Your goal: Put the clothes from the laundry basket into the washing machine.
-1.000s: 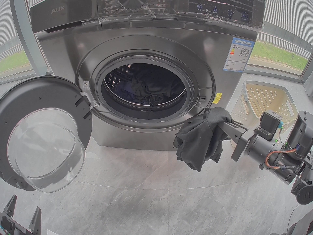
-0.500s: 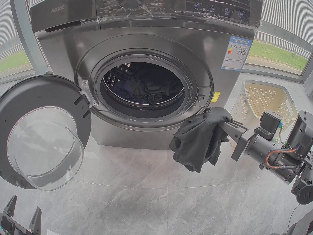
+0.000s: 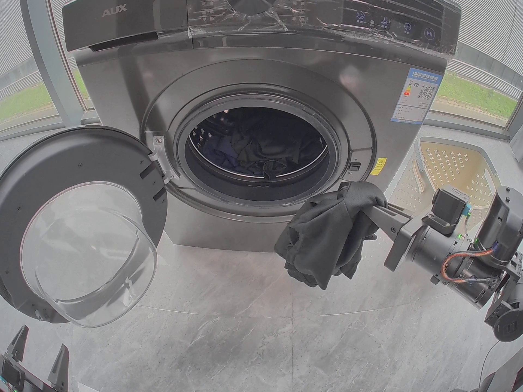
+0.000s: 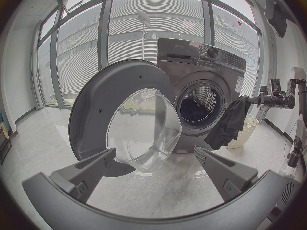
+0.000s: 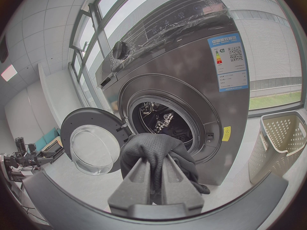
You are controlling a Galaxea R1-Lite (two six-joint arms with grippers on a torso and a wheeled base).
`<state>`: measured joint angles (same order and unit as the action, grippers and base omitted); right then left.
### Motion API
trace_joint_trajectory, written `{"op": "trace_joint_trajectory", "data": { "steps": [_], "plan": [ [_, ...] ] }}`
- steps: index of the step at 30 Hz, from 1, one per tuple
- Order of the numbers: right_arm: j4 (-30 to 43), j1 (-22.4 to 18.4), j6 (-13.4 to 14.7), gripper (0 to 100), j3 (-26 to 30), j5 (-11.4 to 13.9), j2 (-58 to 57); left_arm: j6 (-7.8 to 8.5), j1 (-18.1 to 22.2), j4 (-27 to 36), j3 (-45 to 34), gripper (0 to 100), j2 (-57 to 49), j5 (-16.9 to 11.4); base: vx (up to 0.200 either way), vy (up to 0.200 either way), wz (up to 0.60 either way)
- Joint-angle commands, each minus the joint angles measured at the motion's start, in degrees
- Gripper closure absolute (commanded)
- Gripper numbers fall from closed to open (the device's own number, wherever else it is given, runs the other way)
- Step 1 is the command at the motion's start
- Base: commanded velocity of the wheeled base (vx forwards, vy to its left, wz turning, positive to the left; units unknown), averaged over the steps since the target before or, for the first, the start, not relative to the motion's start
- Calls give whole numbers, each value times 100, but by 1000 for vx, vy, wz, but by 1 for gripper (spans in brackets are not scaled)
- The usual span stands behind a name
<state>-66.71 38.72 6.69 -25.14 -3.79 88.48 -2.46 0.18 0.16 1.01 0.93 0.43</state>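
Observation:
My right gripper (image 3: 376, 210) is shut on a dark grey garment (image 3: 327, 232), which hangs above the floor just below and right of the washing machine's round opening (image 3: 259, 145). From the right wrist, the cloth (image 5: 153, 149) is pinched between the two fingers (image 5: 174, 176). Dark clothes (image 3: 267, 142) lie inside the drum. The cream laundry basket (image 3: 455, 164) stands right of the machine, and no clothes show on its visible inner wall. My left gripper (image 3: 37, 352) sits low at the near left, open; the left wrist view has its fingers (image 4: 86, 171) spread with nothing between them.
The machine's door (image 3: 81, 224) stands swung open to the left, its glass bowl facing me. Grey tiled floor (image 3: 245, 322) lies free in front of the machine. Large windows run behind and beside it.
The head camera has shifted, so the machine sits further right in the picture. The garment's hanging folds have swung slightly left, closer to the opening. My left gripper is still.

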Motion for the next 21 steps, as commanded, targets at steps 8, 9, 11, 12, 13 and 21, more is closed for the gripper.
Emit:
{"op": "trace_joint_trajectory", "data": {
  "steps": [8,9,11,12,13,21],
  "plan": [
    [-202,285,166,100,-123,-87,389,167,8,2,-101,0,-22,36,0,0,0],
    [-246,303,201,100,-193,-175,486,202,8,2,-101,0,-22,28,0,0,0],
    [-317,391,210,100,-334,-359,741,220,8,2,-101,0,-22,19,0,0,0],
    [-361,426,210,100,-422,-429,873,211,17,2,-101,0,-22,10,0,0,0],
    [-431,461,210,100,-510,-482,1005,211,17,2,-101,0,-22,10,0,0,0],
    [-1011,628,218,100,-993,-632,1523,18,43,-570,312,0,13,-16,0,0,0]
  ]
}}
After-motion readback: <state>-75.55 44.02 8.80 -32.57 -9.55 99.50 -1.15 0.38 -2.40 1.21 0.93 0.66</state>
